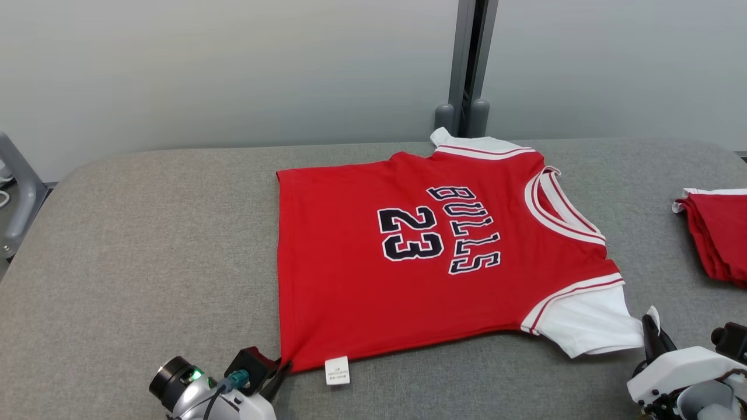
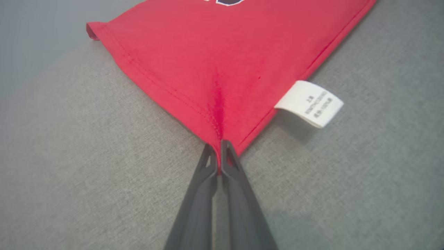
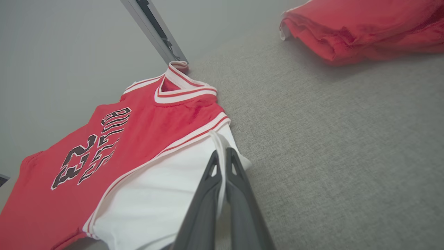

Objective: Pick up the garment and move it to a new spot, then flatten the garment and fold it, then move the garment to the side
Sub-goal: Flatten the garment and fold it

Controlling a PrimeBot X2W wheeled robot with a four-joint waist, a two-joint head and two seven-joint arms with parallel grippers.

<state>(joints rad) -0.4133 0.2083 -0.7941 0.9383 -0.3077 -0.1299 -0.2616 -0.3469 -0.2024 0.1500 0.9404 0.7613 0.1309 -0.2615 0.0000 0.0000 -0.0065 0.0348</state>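
In the head view you see the garment (image 1: pixel 362 291), a red jersey with white sleeves, lying flat and face up on the grey worktop (image 1: pixel 146 233), its collar toward your robot's right and its hem toward the left. The left tool (image 1: pixel 282 368) sits at the near hem corner, just beside a white care label (image 1: pixel 337 370), and the right tool (image 1: pixel 650 329) sits at the tip of the near white sleeve. A folded red pile (image 1: pixel 721 233) lies well apart at the right edge, and a grey post (image 1: pixel 470 58) rises behind the worktop. In the left wrist view, the left tool (image 2: pixel 218 150) is clamped together on the garment (image 2: pixel 208 52) at its hem corner, the cloth creasing into the pinch, with the care label (image 2: pixel 309 103) sticking out from the side seam nearby. In the right wrist view, the right tool (image 3: pixel 222 154) is closed on the edge of the white sleeve (image 3: pixel 166 194), a thin fold of white cloth caught between its fingers, and the folded red pile (image 3: pixel 364 27) lies farther off on the worktop (image 3: pixel 347 139).
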